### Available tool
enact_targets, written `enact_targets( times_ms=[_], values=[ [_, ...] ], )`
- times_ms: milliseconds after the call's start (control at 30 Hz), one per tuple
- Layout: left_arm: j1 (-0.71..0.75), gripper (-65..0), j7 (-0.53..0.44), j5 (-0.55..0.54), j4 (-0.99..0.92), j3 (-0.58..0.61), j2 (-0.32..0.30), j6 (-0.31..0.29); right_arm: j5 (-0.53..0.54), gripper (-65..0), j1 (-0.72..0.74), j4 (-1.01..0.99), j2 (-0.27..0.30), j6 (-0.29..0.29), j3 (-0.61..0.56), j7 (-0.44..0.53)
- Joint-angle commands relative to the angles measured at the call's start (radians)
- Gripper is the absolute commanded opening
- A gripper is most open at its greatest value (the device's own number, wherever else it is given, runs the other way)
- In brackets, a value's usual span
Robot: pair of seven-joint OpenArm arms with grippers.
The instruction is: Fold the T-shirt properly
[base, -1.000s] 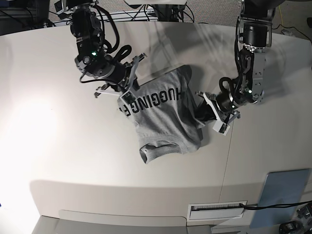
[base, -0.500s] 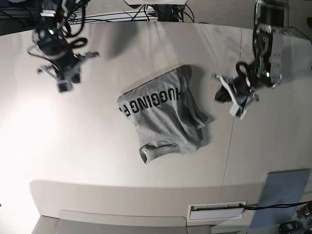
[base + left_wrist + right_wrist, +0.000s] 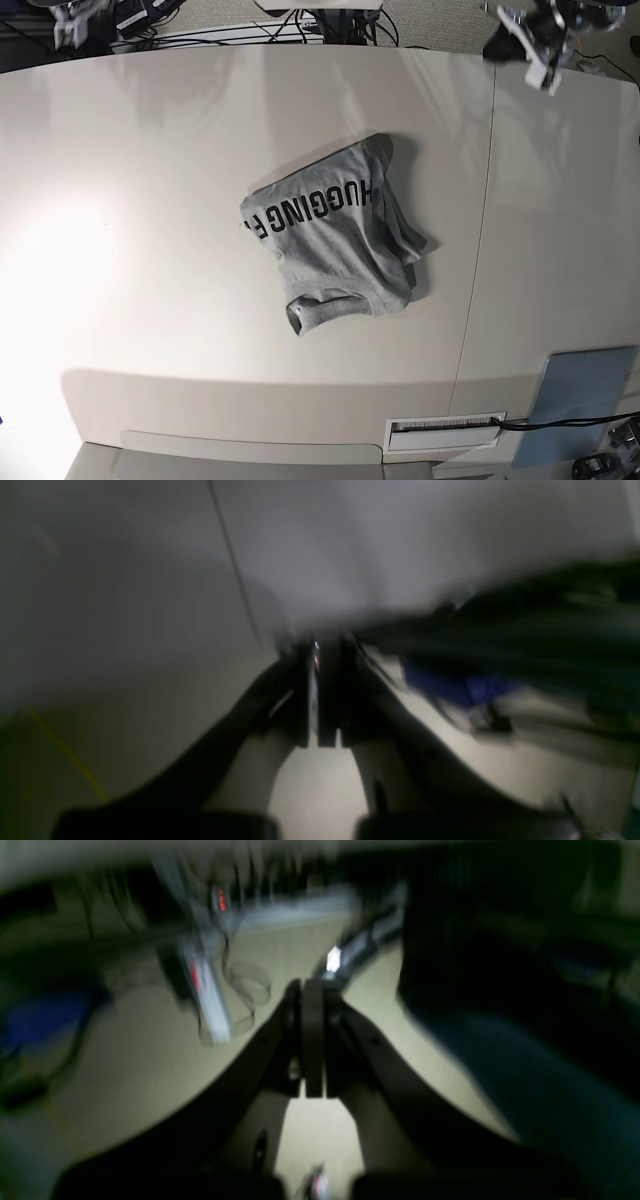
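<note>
Both grippers are closed on nothing and well apart from the shirt (image 3: 335,240): the left gripper (image 3: 320,690) shows its jaws pressed together in the wrist view with the floor beyond the table's edge behind them, and the right gripper (image 3: 310,1040) likewise has its jaws shut with nothing between them. In the base view the left gripper sits blurred at the top right edge, beyond the table's far side, and the right arm is only a smear at the top left corner. The shirt lies alone near the middle of the table (image 3: 150,300), folded into a compact, slightly crooked bundle with the black lettering facing up along its upper left part and the ribbed neck opening showing at the lower left corner. Its right side looks bunched, with loose folds and an uneven edge, so the fold seems finished in outline rather than tidy. A blue-grey panel (image 3: 580,400) lies at the lower right, well clear of the shirt. The step in hand appears to be pulling back from the work and leaving the bundle as it is. To do that well, the arms should stay high and wide of the cloth so nothing snags or drags a layer. If a further tidy were wanted, the bunched right edge would be the place to smooth, pressing flat rather than lifting.
</note>
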Motion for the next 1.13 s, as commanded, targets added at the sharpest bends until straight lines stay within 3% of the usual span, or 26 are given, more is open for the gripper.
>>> enact_targets(
  times_ms=[0, 133, 233, 333, 433, 533, 633, 700, 867, 1100],
  values=[
    [0.042, -63.9, -0.006, -0.017, -0.013, -0.006, 0.001, -0.031, -0.012, -65.0, -0.028, -0.026, -0.012, 0.016, 0.006, 0.009],
    [0.079, -63.9, -0.009, -0.003, -0.177, -0.006, 0.083, -0.097, -0.059, -65.0, -0.009, -0.272, -0.038, 0.085, 0.006, 0.031],
    [0.041, -61.8, -0.093, 0.083, -0.372, -0.006, 0.142, -0.097, -0.139, -65.0, 0.068, -0.538, -0.013, 0.131, 0.006, 0.141],
    [-0.054, -59.4, -0.243, 0.238, -0.608, -0.006, 0.183, -0.097, -0.23, -65.0, 0.189, -0.853, 0.062, 0.161, 0.006, 0.264],
    [-0.197, -59.4, -0.306, 0.406, -0.86, -0.006, 0.202, -0.097, -0.346, -65.0, 0.329, -1.19, 0.159, 0.168, 0.006, 0.402],
    [-0.344, -59.4, -0.393, 0.502, -1.104, -0.006, 0.202, -0.097, -0.436, -65.0, 0.461, -1.504, 0.262, 0.168, 0.006, 0.564],
    [-0.486, -59.4, -0.45, 0.595, -1.288, -0.006, 0.203, -0.097, -0.458, -65.0, 0.58, -1.721, 0.346, 0.168, 0.006, 0.674],
    [-0.571, -59.3, -0.45, 0.631, -1.376, -0.005, 0.203, -0.092, -0.452, -65.0, 0.649, -1.791, 0.375, 0.168, 0.006, 0.669],
    [-0.719, -59.4, -0.373, 0.702, -1.511, -0.006, 0.203, 0.067, -0.453, -65.0, 0.76, -1.814, 0.382, 0.168, 0.006, 0.566],
    [-0.747, -59.3, -0.4, 0.69, -1.561, -0.006, 0.203, 0.082, -0.453, -65.0, 0.777, -1.814, 0.383, 0.168, 0.006, 0.605]
  ],
)
